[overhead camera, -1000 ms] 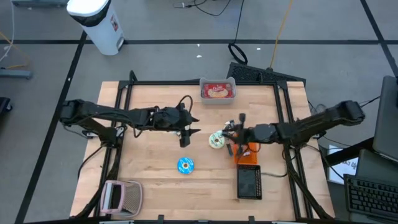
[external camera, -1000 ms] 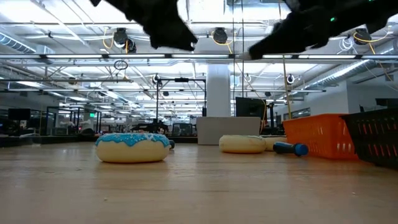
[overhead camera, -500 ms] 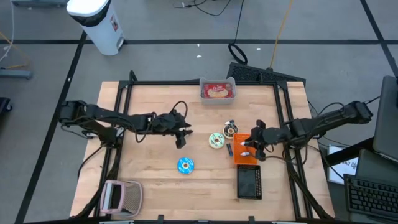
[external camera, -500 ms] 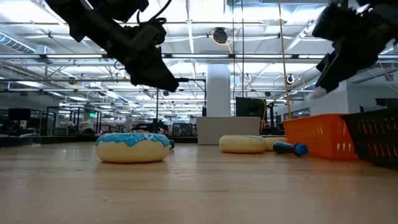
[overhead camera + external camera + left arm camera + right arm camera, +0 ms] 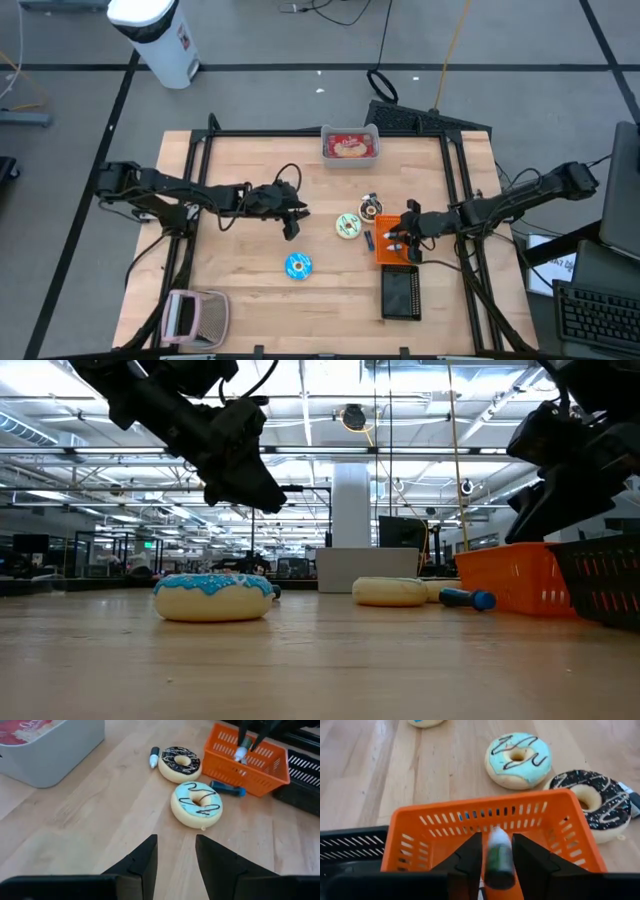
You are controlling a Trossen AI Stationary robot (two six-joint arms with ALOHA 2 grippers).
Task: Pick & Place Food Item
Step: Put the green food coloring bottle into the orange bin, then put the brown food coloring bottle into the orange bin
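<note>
A mint-iced donut [image 5: 348,226] [image 5: 197,804], a chocolate donut [image 5: 371,208] [image 5: 179,763] and a blue-iced donut [image 5: 298,266] [image 5: 213,597] lie flat on the wooden table. My left gripper [image 5: 292,224] [image 5: 176,840] hovers open and empty above bare wood, left of the mint donut. My right gripper [image 5: 402,240] [image 5: 497,837] hangs over the orange basket [image 5: 396,258] [image 5: 445,820]. Its fingers stand apart, and a white-capped marker [image 5: 499,857] is between them, cap down toward the basket. My right gripper has the marker's dark body [image 5: 499,870] between its two fingers, which slant down over the basket. A thin gap shows beside the marker, and I cannot tell whether either finger touches it. The marker is clear of the basket floor.
A blue marker [image 5: 369,240] [image 5: 227,788] lies by the orange basket, and another marker [image 5: 154,757] lies beside the chocolate donut. A grey tub [image 5: 350,131] with a red packet sits at the far edge. A black basket [image 5: 400,295] is near the front right and a pink object [image 5: 195,315] at the front left.
My right gripper has gone from beside the mint donut toward the table's right edge and down, rolling as it went, and now hangs over the orange basket with the marker. My left gripper has come down and drawn back a little toward the table's left edge.
</note>
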